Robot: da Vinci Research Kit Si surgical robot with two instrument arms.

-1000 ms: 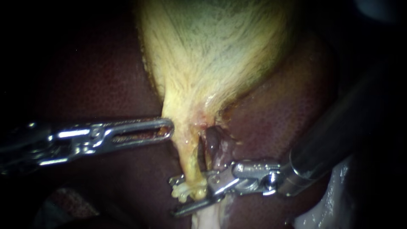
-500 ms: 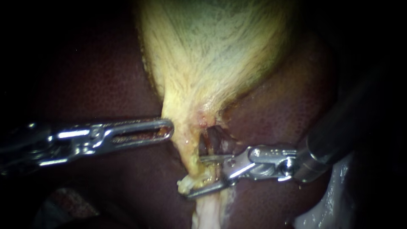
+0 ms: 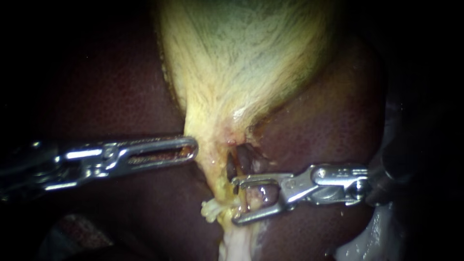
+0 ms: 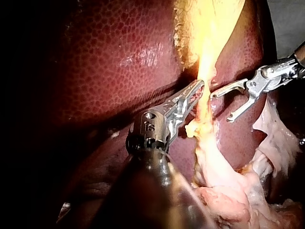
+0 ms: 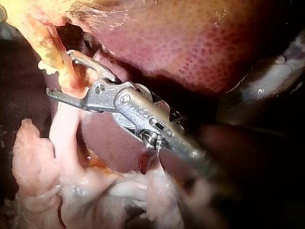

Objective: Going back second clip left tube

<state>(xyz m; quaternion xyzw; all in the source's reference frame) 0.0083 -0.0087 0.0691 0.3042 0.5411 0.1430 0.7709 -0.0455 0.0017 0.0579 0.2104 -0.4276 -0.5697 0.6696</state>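
While my left instrument [image 3: 192, 147] comes in from the left across the dark liver [image 3: 106, 87], its jaws lie together on the edge of the gallbladder [image 3: 241, 58] where that narrows to a neck, pinching the yellow tissue at their tips; the left wrist view shows the same hold, the left instrument [image 4: 199, 88] clamped against the bright yellow strand below the gallbladder [image 4: 209, 28]; my right instrument [image 3: 237, 200] enters from the right with its jaws spread wide, a plain gap between them and nothing gripped; their tips stand just beside the left tube [image 3: 215, 176], the pale yellow strand running down from the neck; a small whitish lump of tissue [image 3: 211, 210] clings to the tube's far side, level with the lower jaw; from the left wrist the right instrument [image 4: 221, 107] has its upper tip close against the left tube [image 4: 206, 102] and its lower tip apart from it; from the right wrist the right instrument [image 5: 59, 72] is open around the left tube [image 5: 66, 76], which crosses the gap near the tips; whether either jaw touches it I cannot tell.
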